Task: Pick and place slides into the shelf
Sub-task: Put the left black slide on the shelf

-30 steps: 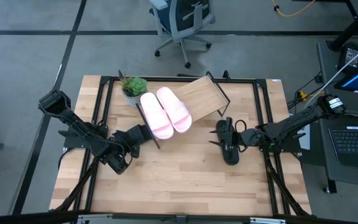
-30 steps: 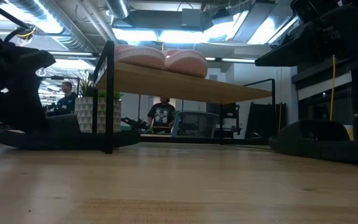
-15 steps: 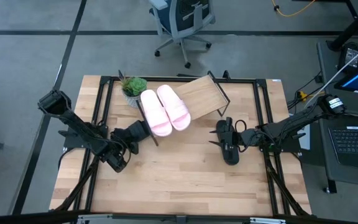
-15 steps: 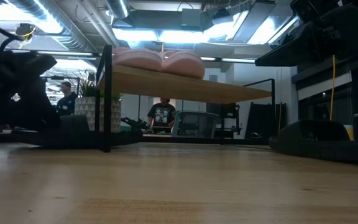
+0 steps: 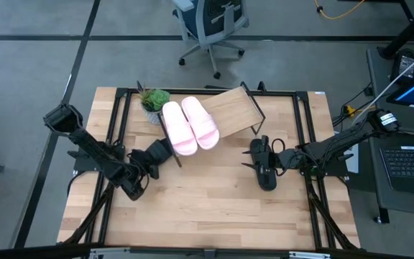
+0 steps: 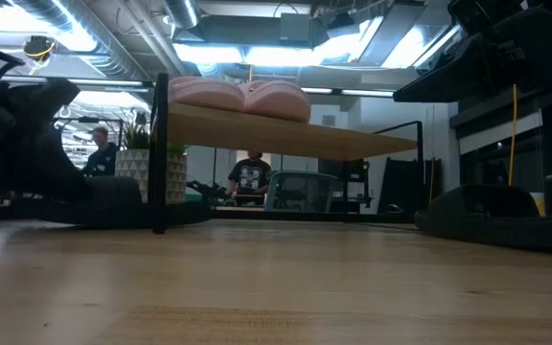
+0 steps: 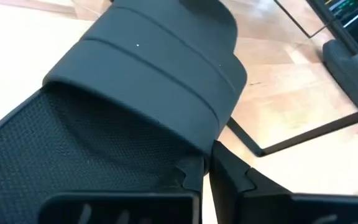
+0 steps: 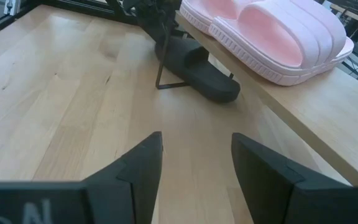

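Left gripper (image 5: 148, 164) clamped on black slide (image 5: 158, 152) at shelf (image 5: 236, 109) corner, beside pink slides (image 5: 190, 128). Right gripper (image 5: 282, 160) wide, empty. Risks snagging shelf frame, nudging pink pair off.

Two pink slides (image 6: 240, 95) on shelf (image 6: 286, 134), potted plant (image 6: 148, 163) behind

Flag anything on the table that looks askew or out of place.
The shelf sits turned at an angle to the table's edges, with both pink slides crowded at its left end. One black slide lies on the tabletop under that end, against the wire leg, with the shut left gripper at it.
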{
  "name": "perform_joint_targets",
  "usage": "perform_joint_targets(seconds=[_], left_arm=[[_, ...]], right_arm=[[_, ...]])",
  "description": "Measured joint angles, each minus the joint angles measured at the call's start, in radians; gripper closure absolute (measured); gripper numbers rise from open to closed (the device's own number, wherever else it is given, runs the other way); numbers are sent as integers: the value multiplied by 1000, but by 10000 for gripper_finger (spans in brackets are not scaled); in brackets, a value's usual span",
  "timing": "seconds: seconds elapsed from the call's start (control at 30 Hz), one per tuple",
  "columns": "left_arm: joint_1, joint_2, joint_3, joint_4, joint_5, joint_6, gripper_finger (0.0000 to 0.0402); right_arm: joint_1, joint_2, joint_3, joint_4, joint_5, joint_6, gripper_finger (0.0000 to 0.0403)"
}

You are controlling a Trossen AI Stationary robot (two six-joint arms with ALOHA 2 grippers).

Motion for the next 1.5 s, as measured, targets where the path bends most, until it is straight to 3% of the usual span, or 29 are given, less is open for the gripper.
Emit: perform_joint_targets(seconds=[0.2, 0.4, 0.73, 0.97, 1.23, 1.5], left_arm=[[-12, -2, 38, -77, -7, 0, 398], [-12, -2, 151, -276, 12, 0, 399], [-30, -3, 455, -666, 187, 59, 401], [-49, -3, 653, -903, 368, 74, 401], [-50, -3, 772, -926, 549, 228, 401], [-51, -3, 883, -885, 614, 443, 401]], right_arm=[[0, 0, 0, 0, 0, 1, 210], [0, 0, 0, 0, 0, 1, 210], [0, 0, 0, 0, 0, 0, 210], [0, 0, 0, 0, 0, 1, 210], [0, 0, 0, 0, -2, 0, 210], [1, 0, 0, 78, -155, -30, 210]])
